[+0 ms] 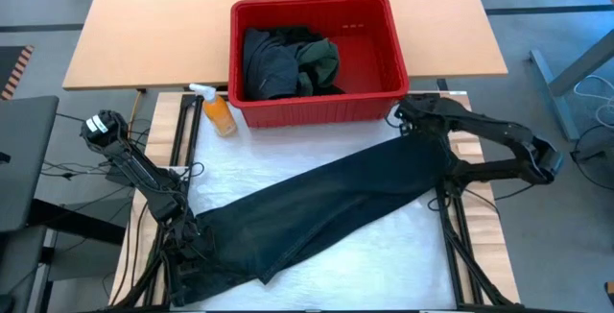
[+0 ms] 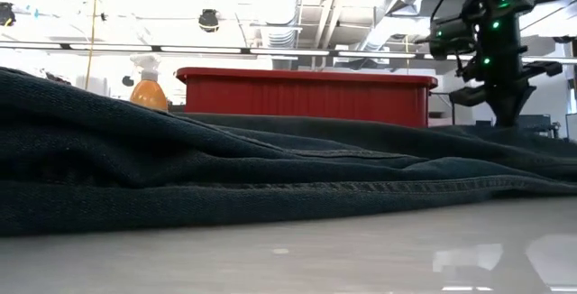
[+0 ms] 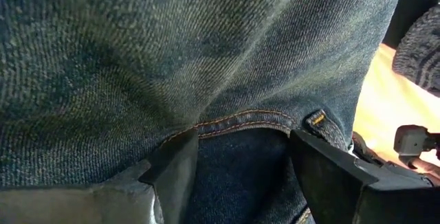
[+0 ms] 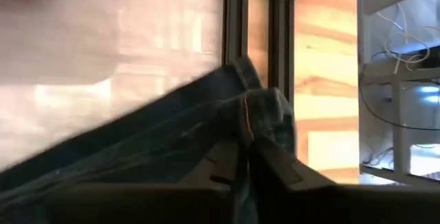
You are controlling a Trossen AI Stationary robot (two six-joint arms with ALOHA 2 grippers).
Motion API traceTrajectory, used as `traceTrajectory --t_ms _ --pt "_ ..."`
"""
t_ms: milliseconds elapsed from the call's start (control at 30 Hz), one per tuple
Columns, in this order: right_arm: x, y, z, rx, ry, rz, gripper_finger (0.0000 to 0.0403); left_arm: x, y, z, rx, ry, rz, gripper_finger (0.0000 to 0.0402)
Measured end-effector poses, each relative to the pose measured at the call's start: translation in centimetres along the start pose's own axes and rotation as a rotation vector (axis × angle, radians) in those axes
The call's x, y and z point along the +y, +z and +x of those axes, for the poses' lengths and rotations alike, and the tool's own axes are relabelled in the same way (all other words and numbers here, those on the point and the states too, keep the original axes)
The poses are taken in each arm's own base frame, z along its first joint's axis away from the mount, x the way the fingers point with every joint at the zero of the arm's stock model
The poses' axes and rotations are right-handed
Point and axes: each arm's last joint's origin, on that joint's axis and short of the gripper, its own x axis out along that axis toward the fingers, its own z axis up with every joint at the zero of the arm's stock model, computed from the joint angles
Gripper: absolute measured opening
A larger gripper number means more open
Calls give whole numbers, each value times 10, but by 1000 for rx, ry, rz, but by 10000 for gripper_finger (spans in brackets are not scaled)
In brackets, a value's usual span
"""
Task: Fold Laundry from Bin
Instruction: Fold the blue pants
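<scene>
jeans (image 2: 270, 168) — flat on table | right gripper (image 4: 244, 157) clamps hem | left gripper (image 3: 240, 169) spread above them

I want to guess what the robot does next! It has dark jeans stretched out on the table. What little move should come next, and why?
Probably the right tool, pinched shut on the jeans' far corner, should lift a little and carry it across. The jeans lie diagonally, and the left tool sits open over the other end.
</scene>
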Motion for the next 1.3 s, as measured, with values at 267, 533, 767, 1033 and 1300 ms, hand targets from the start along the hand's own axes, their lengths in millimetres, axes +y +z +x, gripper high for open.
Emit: traceTrajectory --t_ms 267,533,767,1033,1300 --pt "-11 13 -8 58 -38 -56 174 0 0 0 4 0 5 224" --pt "-18 -3 -50 213 286 -145 227 0 0 0 -6 1 48 224" --pt "34 -48 -73 161 910 -412 230 0 1 0 -30 9 68 224" --pt "81 -109 -120 -158 1247 -798 224 1 0 -1 -33 6 87 224" --pt "132 -161 -128 -506 1234 -1171 224 -3 -4 -7 -18 -28 103 224"
